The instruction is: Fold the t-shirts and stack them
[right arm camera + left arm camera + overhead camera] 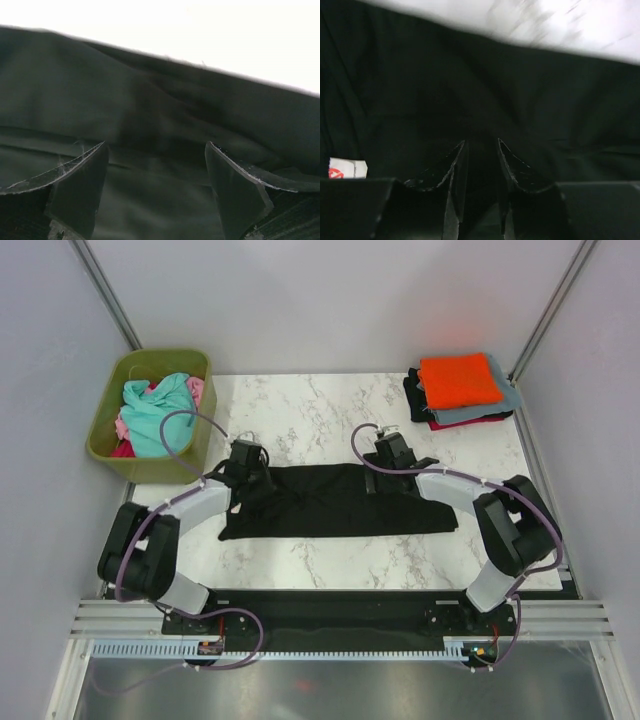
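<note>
A large black t-shirt [335, 502] lies as a long folded strip across the middle of the marble table. My left gripper [246, 464] is at the strip's far left edge. In the left wrist view [481, 142] its jaws are nearly closed, empty over black cloth [420, 90], with the white tag [347, 168] at the left. My right gripper [389, 453] is at the far edge on the right. In the right wrist view [156, 144] it hangs wide open and empty just over the black cloth [100, 100].
A stack of folded shirts sits at the back right, orange [458, 380] on top of grey-blue, magenta and black. An olive-green tub [103, 425] at the back left holds teal [155, 412], pink and red shirts. Walls close in the sides.
</note>
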Tool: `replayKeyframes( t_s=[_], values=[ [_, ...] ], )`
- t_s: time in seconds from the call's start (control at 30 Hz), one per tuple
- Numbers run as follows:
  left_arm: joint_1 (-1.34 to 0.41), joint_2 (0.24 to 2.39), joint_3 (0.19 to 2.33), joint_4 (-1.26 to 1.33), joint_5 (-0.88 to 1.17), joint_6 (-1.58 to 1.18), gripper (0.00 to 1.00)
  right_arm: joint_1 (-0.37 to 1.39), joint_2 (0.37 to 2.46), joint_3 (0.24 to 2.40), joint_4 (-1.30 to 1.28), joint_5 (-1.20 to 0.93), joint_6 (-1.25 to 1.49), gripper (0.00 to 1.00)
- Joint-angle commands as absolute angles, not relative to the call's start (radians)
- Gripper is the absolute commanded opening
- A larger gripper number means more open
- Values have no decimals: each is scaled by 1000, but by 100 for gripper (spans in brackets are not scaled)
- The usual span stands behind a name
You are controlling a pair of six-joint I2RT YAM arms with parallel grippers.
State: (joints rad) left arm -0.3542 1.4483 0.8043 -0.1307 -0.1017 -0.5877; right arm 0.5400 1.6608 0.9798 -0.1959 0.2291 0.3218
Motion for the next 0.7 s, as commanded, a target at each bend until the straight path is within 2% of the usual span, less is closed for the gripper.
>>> replayKeyframes(
  t_s=[0.0,0.2,0.37,0.53,0.67],
  values=[
    [-362,1535,756,-107,-100,-630,35,511,1692,940,-172,166,333,85],
    [-465,1431,755,-213,-143,-649,34,506,1664,894,-167,176,344,85],
    [-644,1202,715,-417,-265,-713,35,503,1669,890,-169,178,345,85],
    [-699,1082,575,-469,-192,-790,35,499,1681,905,-169,167,347,85],
    [-710,1023,525,-465,-277,-816,35,497,1678,925,-167,164,345,85]
  ],
)
